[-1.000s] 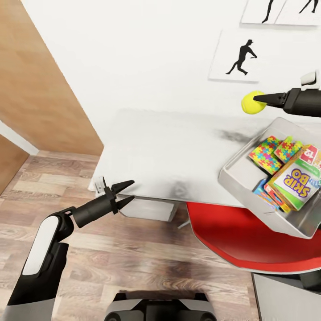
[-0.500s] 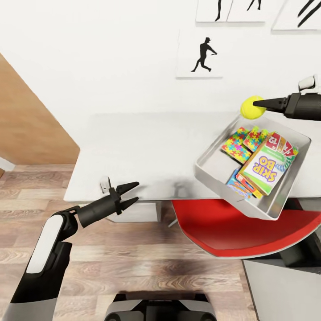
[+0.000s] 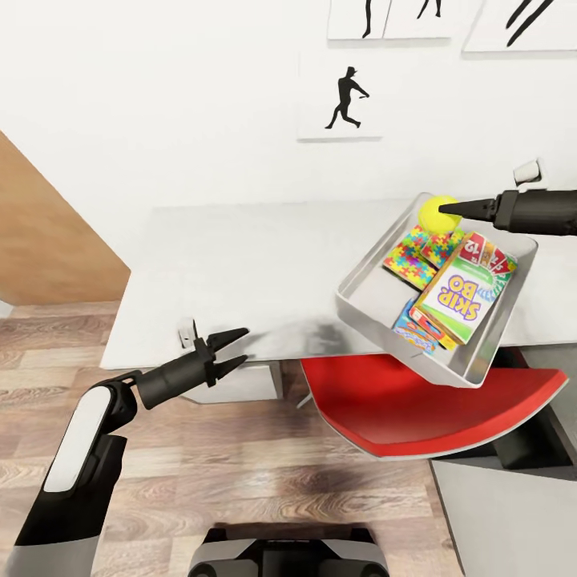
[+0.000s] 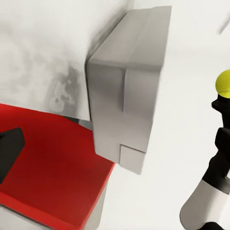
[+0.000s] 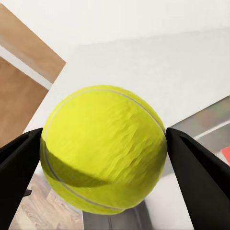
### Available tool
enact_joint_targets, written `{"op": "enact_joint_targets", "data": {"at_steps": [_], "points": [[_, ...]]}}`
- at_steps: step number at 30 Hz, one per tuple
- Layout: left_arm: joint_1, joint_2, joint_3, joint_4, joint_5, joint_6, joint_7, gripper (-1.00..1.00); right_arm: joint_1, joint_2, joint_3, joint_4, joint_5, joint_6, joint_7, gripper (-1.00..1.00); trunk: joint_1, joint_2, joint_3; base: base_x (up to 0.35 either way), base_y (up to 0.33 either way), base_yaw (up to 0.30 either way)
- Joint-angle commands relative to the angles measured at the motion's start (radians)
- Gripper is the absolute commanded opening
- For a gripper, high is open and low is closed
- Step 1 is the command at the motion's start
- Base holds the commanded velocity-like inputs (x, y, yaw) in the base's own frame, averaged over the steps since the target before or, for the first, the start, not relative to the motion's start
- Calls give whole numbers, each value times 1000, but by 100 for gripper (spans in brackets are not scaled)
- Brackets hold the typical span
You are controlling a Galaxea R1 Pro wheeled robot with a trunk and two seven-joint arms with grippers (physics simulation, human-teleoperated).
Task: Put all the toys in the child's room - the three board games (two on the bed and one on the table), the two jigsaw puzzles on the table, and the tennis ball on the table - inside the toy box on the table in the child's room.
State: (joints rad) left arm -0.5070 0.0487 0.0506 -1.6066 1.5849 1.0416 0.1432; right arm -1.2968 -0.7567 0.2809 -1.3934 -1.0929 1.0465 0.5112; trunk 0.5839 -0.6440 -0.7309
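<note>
The grey toy box (image 3: 365, 300) sits tilted at the table's (image 3: 240, 264) front edge, partly overhanging it. Inside lie two jigsaw puzzles (image 3: 409, 260) (image 3: 445, 247), a white SKIP BO board game (image 3: 462, 292), and another board game (image 3: 415, 324) under it. My right gripper (image 3: 442, 210) is shut on the yellow tennis ball (image 3: 435, 215), just above the box's far corner. In the right wrist view the ball (image 5: 105, 148) sits between both black fingers (image 5: 199, 177). My left gripper (image 3: 245, 344) stands open and empty at the table's front edge. The bed is out of view.
A red chair seat (image 3: 417, 409) lies under the overhanging box and also shows in the left wrist view (image 4: 48, 177). A white wall with silhouette pictures (image 3: 340, 96) backs the table. A wooden panel (image 3: 48, 240) stands at the left, over wood-plank floor (image 3: 200, 473).
The head view has turned, so the whole scene sits further left. Relative to the toy box, my right gripper with the tennis ball has come down nearer its far corner. The left arm has barely moved.
</note>
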Motion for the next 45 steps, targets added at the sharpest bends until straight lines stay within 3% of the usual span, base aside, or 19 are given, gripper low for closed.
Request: {"op": "enact_joint_targets", "data": {"at_steps": [1, 7, 12, 21, 35, 45], "points": [[-1, 0, 1, -1, 11, 4, 10, 100, -1, -1, 2, 1, 8, 1, 10, -100, 0, -1, -1, 0, 0, -18], [0, 13, 0, -1, 13, 2, 36, 100, 28, 4, 14, -10, 9, 1, 9, -100, 0, -1, -1, 0, 0, -9], [1, 13, 0, -1, 16, 2, 80, 100, 40, 7, 74, -12, 13, 1, 8, -100, 0, -1, -1, 0, 0, -3], [1, 14, 0, -1, 22, 2, 110, 100, 48, 16, 126, -5, 20, 1, -2, -100, 0, -1, -1, 0, 0, 0], [-1, 8, -3, -1, 25, 2, 114, 100, 56, 54, 135, 16, 23, 1, -169, -100, 0, -1, -1, 0, 0, 0], [-2, 6, -4, -1, 27, 2, 114, 100, 60, 58, 134, 17, 24, 1, -198, -100, 0, -1, -1, 0, 0, 0]]}}
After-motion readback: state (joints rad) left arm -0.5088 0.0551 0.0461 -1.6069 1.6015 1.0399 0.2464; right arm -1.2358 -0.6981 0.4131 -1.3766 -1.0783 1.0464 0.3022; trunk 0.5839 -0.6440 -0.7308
